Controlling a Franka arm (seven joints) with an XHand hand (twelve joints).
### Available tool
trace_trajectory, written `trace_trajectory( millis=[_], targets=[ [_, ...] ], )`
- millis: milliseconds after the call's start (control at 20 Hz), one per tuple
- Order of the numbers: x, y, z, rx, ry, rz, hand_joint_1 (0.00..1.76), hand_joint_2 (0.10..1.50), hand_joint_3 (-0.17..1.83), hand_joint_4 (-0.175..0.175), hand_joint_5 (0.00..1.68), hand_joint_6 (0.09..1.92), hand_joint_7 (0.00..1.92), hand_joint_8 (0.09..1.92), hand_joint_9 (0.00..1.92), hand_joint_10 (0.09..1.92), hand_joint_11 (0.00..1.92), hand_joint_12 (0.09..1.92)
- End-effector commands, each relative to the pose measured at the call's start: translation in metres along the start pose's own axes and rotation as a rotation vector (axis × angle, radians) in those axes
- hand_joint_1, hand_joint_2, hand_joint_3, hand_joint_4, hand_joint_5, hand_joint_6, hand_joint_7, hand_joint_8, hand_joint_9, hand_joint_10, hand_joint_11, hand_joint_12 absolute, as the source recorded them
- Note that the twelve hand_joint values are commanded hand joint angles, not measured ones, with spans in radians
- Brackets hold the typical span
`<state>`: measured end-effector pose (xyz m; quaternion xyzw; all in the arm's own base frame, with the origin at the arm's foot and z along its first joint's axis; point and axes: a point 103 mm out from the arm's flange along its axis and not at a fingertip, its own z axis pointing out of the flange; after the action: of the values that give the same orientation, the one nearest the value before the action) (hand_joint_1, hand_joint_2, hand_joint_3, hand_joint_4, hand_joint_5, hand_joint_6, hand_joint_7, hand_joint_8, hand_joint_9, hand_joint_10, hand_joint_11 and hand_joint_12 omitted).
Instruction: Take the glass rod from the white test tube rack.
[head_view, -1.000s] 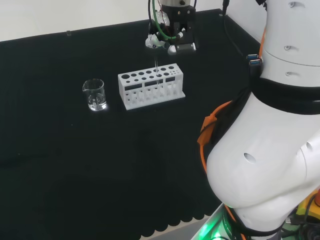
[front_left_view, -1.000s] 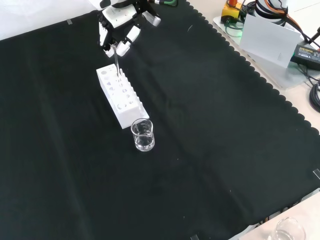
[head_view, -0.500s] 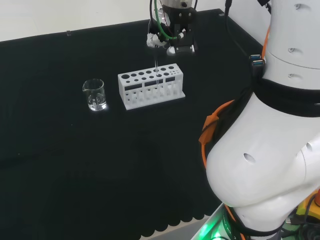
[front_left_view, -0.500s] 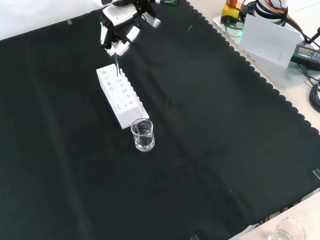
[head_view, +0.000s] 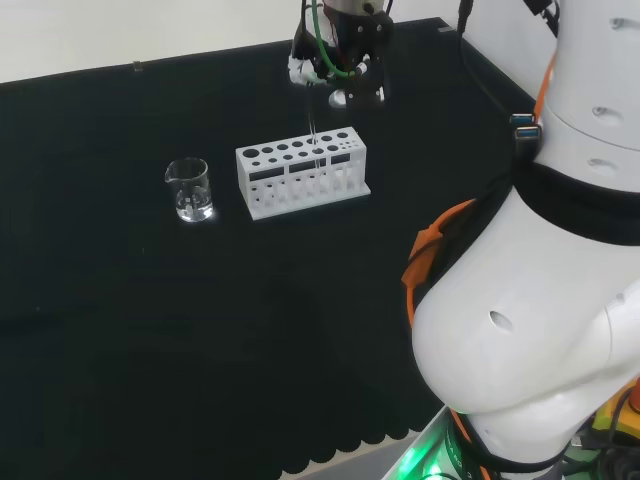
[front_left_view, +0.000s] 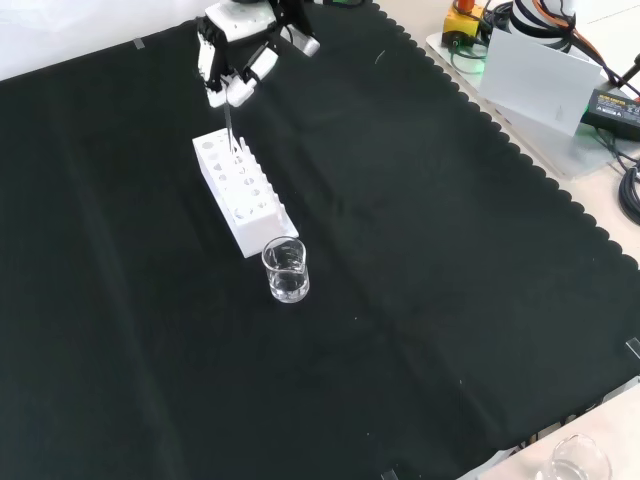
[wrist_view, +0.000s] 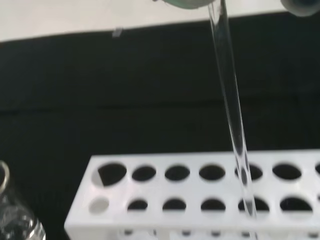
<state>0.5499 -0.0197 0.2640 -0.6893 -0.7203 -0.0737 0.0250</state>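
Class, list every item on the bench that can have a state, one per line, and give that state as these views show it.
hand: above the rack, fingers pinching the top of the glass rod.
glass rod: held near upright, lower end still in a rack hole.
white test tube rack: standing on the cloth, other holes look empty.
beaker: upright beside the rack's end; contents cannot be told.

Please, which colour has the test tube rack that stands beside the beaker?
The test tube rack is plain white, with dark round holes on top; the front view shows it best.
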Motion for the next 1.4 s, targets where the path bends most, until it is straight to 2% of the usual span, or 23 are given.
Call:
trace_trajectory(
  millis=[50, 600, 1050, 1400],
  targets=[
    [0.005, -0.004, -0.024, -0.047, -0.046, -0.02, 1.32, 1.05, -0.17, -0.172, 1.41, 0.09, 1.38, 0.56, 1.72, 0.38, 1.7, 0.35],
    [0.01, -0.012, -0.075, -0.025, -0.081, -0.007, 1.33, 1.05, -0.17, -0.175, 1.44, 0.09, 1.36, 0.63, 1.77, 0.36, 1.73, 0.33],
    [0.016, -0.025, -0.114, -0.051, -0.055, 0.002, 1.33, 1.05, -0.17, -0.175, 1.44, 0.09, 1.37, 0.62, 1.78, 0.36, 1.74, 0.33],
    [0.027, -0.039, -0.133, -0.077, -0.042, -0.006, 1.33, 1.05, -0.17, -0.175, 1.44, 0.09, 1.37, 0.62, 1.79, 0.36, 1.74, 0.33]
  ],
)
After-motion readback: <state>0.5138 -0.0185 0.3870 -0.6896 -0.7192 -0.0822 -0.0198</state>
